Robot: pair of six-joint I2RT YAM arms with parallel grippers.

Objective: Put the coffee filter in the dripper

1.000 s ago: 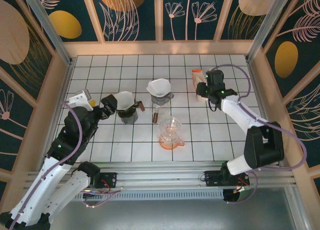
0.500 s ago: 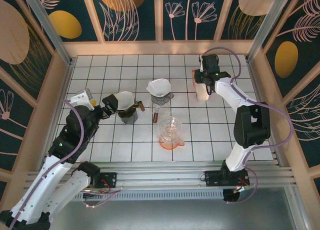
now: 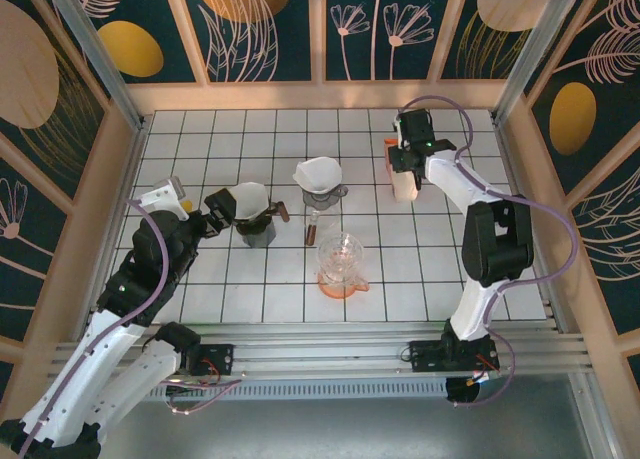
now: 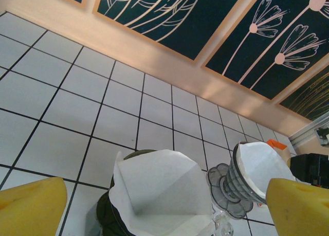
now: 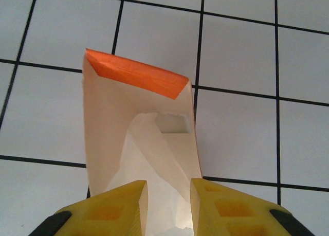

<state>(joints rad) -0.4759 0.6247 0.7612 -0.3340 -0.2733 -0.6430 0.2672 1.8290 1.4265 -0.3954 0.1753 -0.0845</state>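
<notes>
At the far right of the tiled table (image 3: 440,269), the right gripper (image 5: 168,195) is over the far half of a cream filter packet (image 5: 103,123) with an orange flap. Its yellow fingers (image 5: 115,207) stand narrow, one on each side of the white coffee filter (image 5: 154,164) that sticks out of the packet. The paper runs down between the pads and appears pinched, though the contact itself lies at the picture's edge and cannot be confirmed. Step in hand, by my judgement: picking up one filter from the packet; nothing has yet been carried toward a dripper. The next move calls for a straight draw clear of the packet without dragging it or taking a second sheet, then a carry leftward across the tiles. From above, the packet and right gripper sit well apart from the glass dripper (image 3: 318,176) on its stand and farther from the dark dripper (image 3: 252,217). Each of these already holds white paper, so which one is meant cannot be told. A clear glass vessel (image 3: 340,264) on an orange base stands nearer the arms. The left gripper (image 3: 215,211) is spread wide and empty, just beside the dark dripper.
</notes>
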